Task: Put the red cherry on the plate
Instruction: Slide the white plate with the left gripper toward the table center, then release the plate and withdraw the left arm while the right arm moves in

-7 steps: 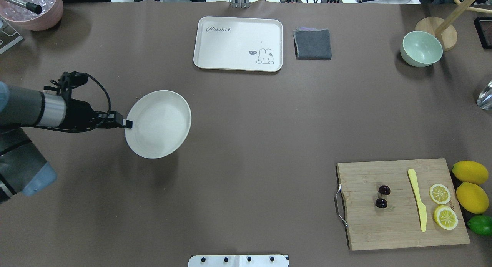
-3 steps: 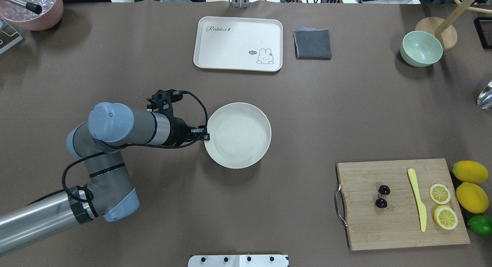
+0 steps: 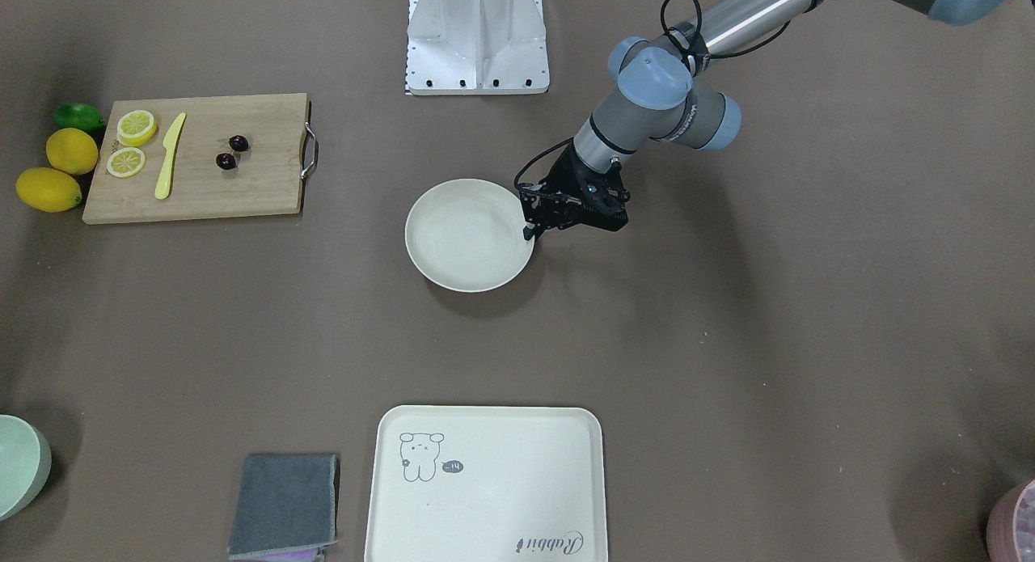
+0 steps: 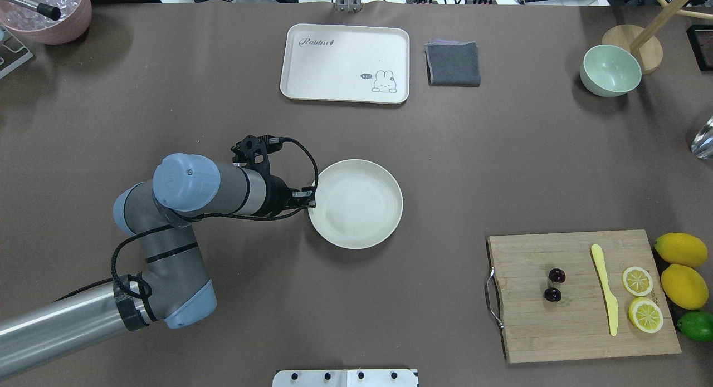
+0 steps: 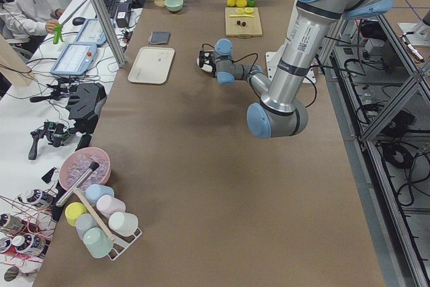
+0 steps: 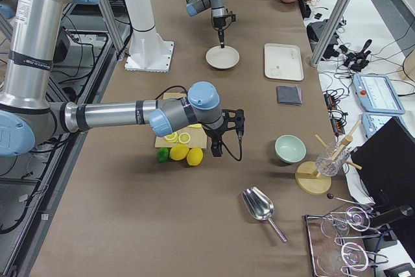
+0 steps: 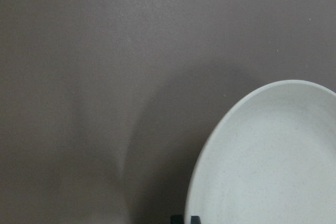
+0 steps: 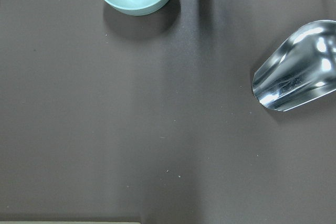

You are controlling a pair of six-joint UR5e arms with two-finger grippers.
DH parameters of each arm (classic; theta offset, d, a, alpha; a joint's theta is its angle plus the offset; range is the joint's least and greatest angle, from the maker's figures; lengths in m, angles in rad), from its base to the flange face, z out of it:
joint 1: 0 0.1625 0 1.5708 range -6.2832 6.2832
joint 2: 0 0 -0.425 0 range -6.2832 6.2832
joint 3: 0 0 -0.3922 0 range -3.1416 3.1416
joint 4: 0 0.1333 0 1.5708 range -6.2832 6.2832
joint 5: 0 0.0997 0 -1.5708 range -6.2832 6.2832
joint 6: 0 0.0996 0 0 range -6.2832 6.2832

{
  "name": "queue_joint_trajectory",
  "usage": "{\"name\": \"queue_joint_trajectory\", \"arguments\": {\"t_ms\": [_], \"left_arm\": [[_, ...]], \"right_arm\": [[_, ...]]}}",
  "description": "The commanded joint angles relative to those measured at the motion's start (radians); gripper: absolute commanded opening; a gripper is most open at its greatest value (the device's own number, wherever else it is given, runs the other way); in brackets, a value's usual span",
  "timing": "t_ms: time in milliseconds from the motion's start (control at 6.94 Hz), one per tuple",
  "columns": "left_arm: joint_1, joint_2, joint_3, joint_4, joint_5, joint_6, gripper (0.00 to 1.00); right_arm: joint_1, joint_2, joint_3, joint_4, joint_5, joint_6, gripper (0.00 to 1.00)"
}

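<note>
The red cherry (image 4: 553, 284) is a dark pair lying on the wooden cutting board (image 4: 579, 331) at the right; the same red cherry (image 3: 228, 152) shows in the front-facing view. The off-white plate (image 4: 362, 209) sits mid-table, with nothing in it. My left gripper (image 4: 309, 200) is shut on the plate's left rim, and its dark fingertips (image 7: 186, 219) show at the rim in the left wrist view. My right gripper (image 6: 220, 139) hangs beside the cutting board only in the exterior right view, so I cannot tell whether it is open or shut.
The board also holds a yellow knife (image 4: 605, 289) and two lemon slices (image 4: 640, 298); lemons (image 4: 682, 267) and a lime (image 4: 696, 326) lie beside it. At the back stand a rabbit tray (image 4: 345, 63), a grey cloth (image 4: 453, 64) and a green bowl (image 4: 610, 70). A metal scoop (image 8: 296, 66) lies nearby.
My left arm has carried the plate from the table's left side rightward to the middle, still gripping its rim. The cherries and the board have not moved.
</note>
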Motion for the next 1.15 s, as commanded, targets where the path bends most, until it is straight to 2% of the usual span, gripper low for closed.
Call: {"name": "queue_joint_trajectory", "arguments": {"t_ms": [0,144,288,432,576,864,1008], "left_arm": [[-0.015,0.043,-0.064,0.004,0.004,0.0,0.98],[-0.058,0.126,-0.177,0.04,-0.038,0.003,0.98],[-0.181,0.161,-0.306,0.209,-0.177,0.013,0.98],[-0.275,0.206,-0.427,0.34,-0.275,0.108,0.98],[-0.36,0.263,-0.495,0.423,-0.328,0.21,0.98],[-0.644,0.373,-0.498,0.562,-0.507,0.639,0.98],[-0.773,0.399,-0.485,0.702,-0.517,0.942,0.98]], "right_arm": [[-0.002,-0.002,0.005,0.011,0.009,0.032,1.0],[-0.012,-0.009,0.006,0.041,0.019,0.065,1.0],[-0.055,-0.008,0.023,0.052,0.011,0.143,1.0],[-0.116,-0.008,0.052,0.064,0.0,0.231,1.0],[-0.194,-0.006,0.099,0.081,-0.027,0.36,1.0],[-0.384,-0.002,0.191,0.083,-0.156,0.599,1.0],[-0.459,0.0,0.239,0.081,-0.19,0.692,1.0]]}}
